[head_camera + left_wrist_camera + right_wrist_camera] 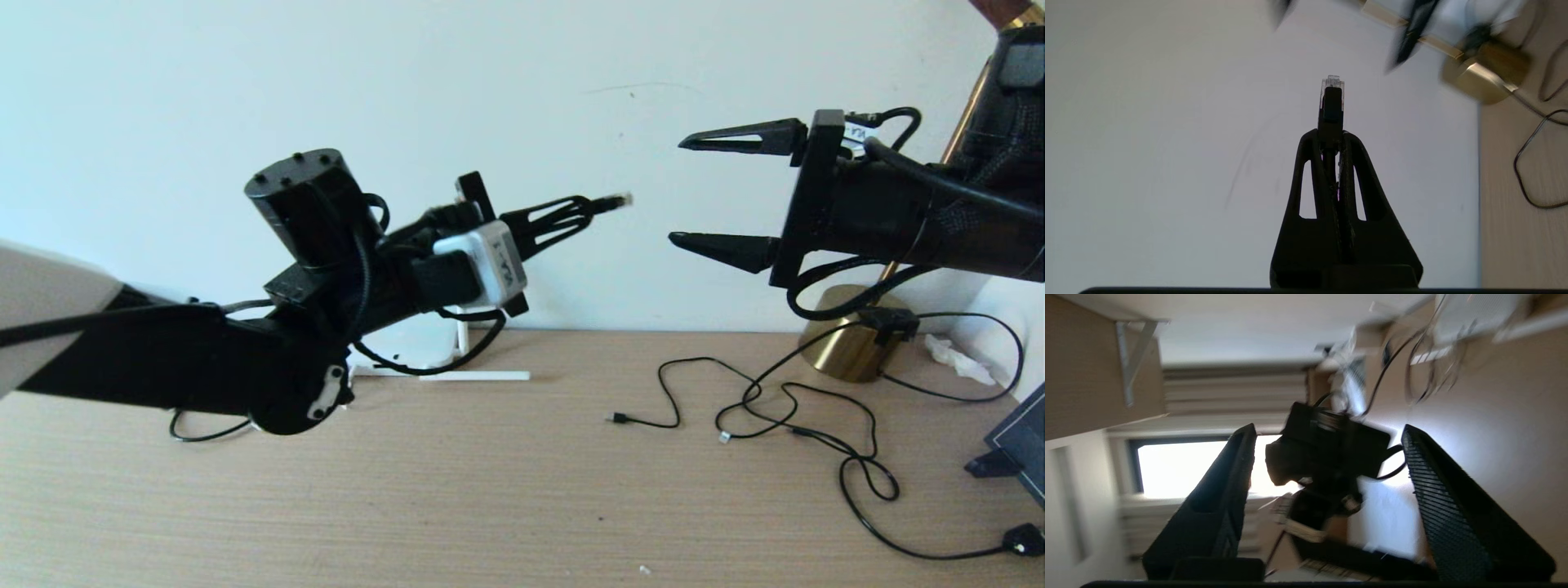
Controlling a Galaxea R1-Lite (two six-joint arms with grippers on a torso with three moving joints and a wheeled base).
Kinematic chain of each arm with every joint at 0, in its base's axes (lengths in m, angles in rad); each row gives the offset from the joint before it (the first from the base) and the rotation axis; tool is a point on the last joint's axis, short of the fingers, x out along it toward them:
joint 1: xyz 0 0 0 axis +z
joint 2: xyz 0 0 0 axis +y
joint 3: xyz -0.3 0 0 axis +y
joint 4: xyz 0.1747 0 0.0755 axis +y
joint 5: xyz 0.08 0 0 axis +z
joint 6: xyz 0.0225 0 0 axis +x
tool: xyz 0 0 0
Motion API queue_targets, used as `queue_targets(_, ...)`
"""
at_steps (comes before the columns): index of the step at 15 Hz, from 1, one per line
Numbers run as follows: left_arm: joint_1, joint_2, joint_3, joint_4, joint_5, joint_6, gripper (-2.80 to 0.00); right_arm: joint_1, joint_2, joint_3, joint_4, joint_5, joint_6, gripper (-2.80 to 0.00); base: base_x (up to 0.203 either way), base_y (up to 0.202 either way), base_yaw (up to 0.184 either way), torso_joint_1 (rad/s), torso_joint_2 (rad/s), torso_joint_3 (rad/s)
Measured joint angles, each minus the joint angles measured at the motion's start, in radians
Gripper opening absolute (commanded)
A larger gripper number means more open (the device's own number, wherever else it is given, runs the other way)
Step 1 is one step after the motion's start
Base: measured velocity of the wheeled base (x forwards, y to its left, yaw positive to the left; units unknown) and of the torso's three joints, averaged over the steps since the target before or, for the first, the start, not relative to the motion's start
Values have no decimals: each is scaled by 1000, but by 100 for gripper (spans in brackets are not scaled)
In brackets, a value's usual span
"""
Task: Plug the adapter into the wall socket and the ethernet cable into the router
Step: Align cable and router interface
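In the head view two arms are raised above one wooden table (457,490) in front of a white wall. The left gripper (584,211) has its two fingers pressed together on the ethernet cable (614,200), whose single plug with a clear tip sticks out past the fingertips toward the right gripper (678,189). That gripper hangs a little apart from the plug, its two fingers spread wide with nothing between them. Behind the left arm, part of the router (424,339) shows on the table, with one white stick antenna (473,376) lying flat beside it. Right of the router, loose thin black cords (816,425) loop across the table toward one brass lamp base (853,347) by the wall, and a dark grey plate (1020,441), seen only at the picture's edge, stands near the cords. The adapter cannot be made out. In the left wrist view the two fingers (1367,183) close on the ethernet cable (1331,106), its plug standing straight out beyond them against the wall, with the lamp base (1490,73) off to one side. In the right wrist view the two fingers (1453,506) stand far apart and empty, framing the left arm's blurred black wrist (1331,453) between them.
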Motion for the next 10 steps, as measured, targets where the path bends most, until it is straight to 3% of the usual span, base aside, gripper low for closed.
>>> queue_targets(3,55,-27,71,-107,143,-285,-280,3,-48,51,46,-219,-287,0,0,0,0,0,0,0)
queue_targets(5,88,-56,127,-111,315,-505,-280,28,-93,103,75,-462,-551,0,0,0,0,0,0,0)
queue_targets(6,108,-72,160,-96,379,-601,-280,47,-127,141,78,-569,-667,-280,0,0,0,0,0,0)
queue_targets(8,152,-103,232,-76,464,-770,-280,88,-226,238,77,-723,-881,-280,0,0,0,0,0,0)
queue_targets(10,175,-137,298,-73,505,-875,-280,114,-348,337,87,-762,-1008,-280,0,0,0,0,0,0)
